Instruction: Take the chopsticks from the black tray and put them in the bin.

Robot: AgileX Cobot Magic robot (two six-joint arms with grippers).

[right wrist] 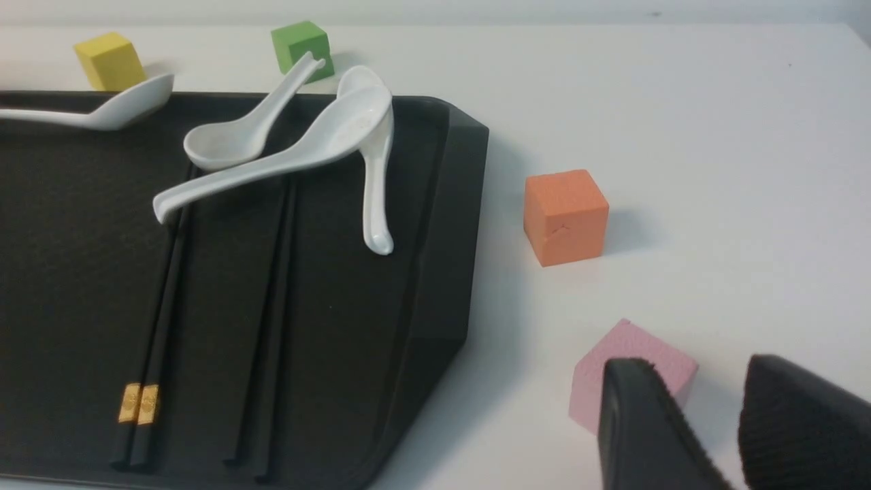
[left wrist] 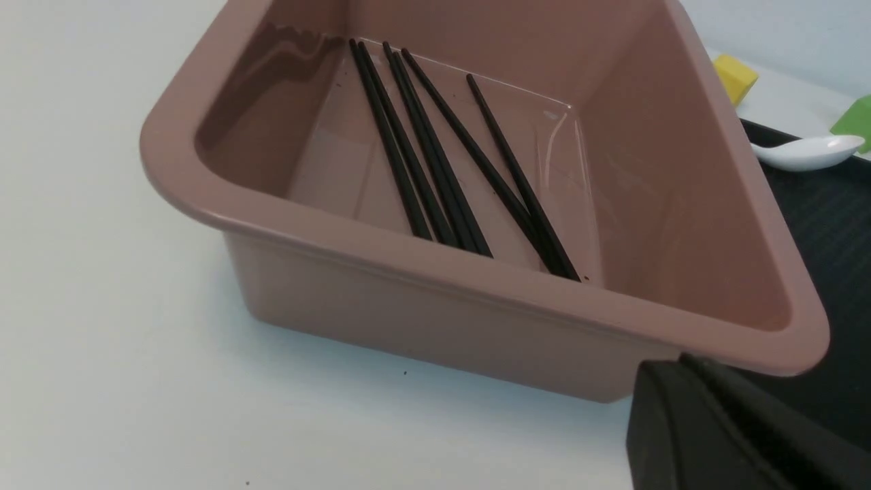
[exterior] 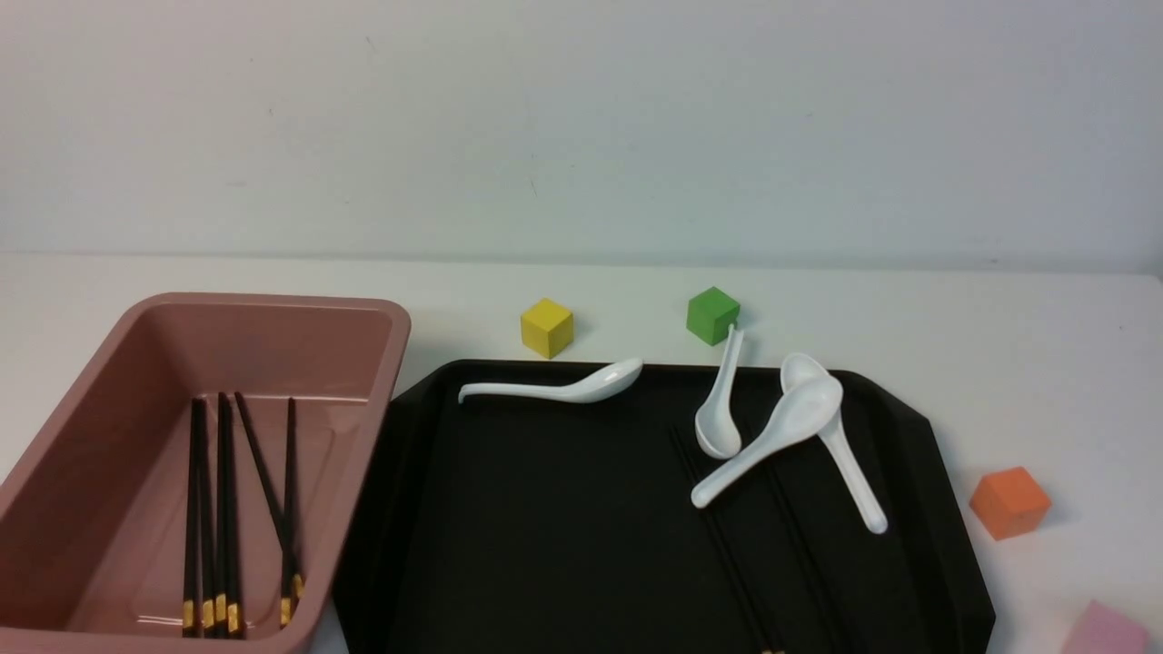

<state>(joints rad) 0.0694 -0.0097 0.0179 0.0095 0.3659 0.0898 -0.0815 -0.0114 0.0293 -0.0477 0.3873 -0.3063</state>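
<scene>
Closest to the lens is the right gripper (right wrist: 708, 422), fingers apart with nothing between them, hovering off the tray near a pink block (right wrist: 636, 367). The chopsticks (right wrist: 146, 320) left on the black tray (right wrist: 435, 272) look like two pairs: one with gold bands, one beside it toward 3 o'clock, tips tucked under the white soup spoons (exterior: 772, 431). In the front view they run from the spoons down toward 6 o'clock. The bin (exterior: 273, 304) sits at 9 o'clock of the tray, rims almost touching, with about six chopsticks (exterior: 223, 509) already lying inside. So I'd say it's past halfway, four sticks left. Only a sliver of the left gripper (left wrist: 735, 435) shows by the bin's corner, but it's shut on nothing. Yellow (exterior: 547, 327), green (exterior: 712, 314) and orange (exterior: 1009, 501) cubes sit around the tray.
</scene>
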